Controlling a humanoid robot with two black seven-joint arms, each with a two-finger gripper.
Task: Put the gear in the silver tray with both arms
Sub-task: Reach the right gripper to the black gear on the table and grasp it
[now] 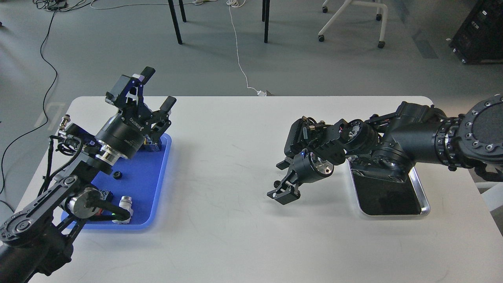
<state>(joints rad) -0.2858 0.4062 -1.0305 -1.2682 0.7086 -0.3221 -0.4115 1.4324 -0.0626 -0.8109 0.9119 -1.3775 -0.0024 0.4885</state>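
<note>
A small black gear [277,183] lies on the white table [220,236] near its middle. My right gripper [280,181] is low over it and open. One finger stands behind the gear and one in front, so the gear sits in the gap between them, apart from both. The silver tray [423,198] lies at the right, its far end hidden under my right arm. Its dark bottom shows nothing in it. My left gripper [158,88] is open and empty, raised above the far end of the blue tray.
The blue plastic tray [145,184] at the left holds another small black gear [116,175], a silver cylinder part [125,203] and other small parts, some hidden by my left arm. Chair and table legs stand on the floor beyond the table.
</note>
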